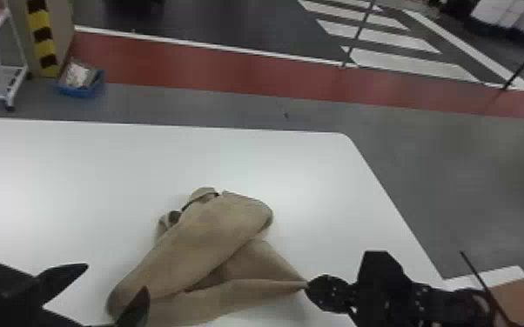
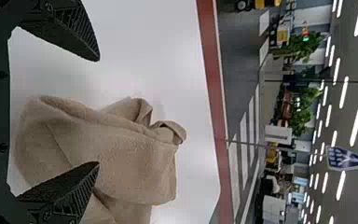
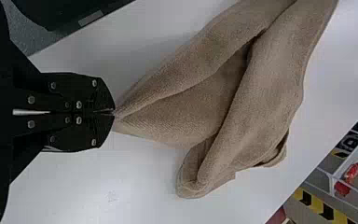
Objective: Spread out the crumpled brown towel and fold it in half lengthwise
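Broad white smooth-topped table (image 1: 78, 174): support for all. Brown soft-cloth towel (image 1: 213, 235): on it, head view's seven o'clock, bunched in overlapping folds. Black two-fingered left gripper (image 2: 98, 111): eight o'clock of the cloth, fingers wide apart, presumably for a second hold. Black flat-fingered right gripper (image 3: 113, 113): four o'clock, closed on a drawn-out tip, likely anchoring it for spreading.

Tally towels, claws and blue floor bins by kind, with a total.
Brown towel: 1, crumpled on the table
Left claw, open, and right claw, shut on the towel: 2
Blue bin: 1
Total: 4
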